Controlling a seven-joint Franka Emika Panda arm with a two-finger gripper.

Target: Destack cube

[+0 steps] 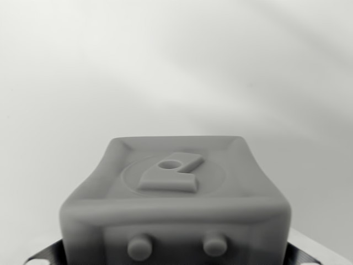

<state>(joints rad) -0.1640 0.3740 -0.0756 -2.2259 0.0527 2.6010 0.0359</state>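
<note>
Grey cube [175, 204] fills our view at 6 o'clock. Looks rigid, light, smooth-sided; we'd grip opposite flat sides. Jaws unseen, can't tell spread or pinching.

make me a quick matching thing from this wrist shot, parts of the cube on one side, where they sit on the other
Things:
1. raised figure in a ring
2. two round studs
3. pale background
4. dark patterned parts

Places:
A. bottom corners of the wrist view, beside the cube
B. top face of the cube
C. near face of the cube, low down
D. upper half of the wrist view

Pairs: 1-B, 2-C, 3-D, 4-A
</note>
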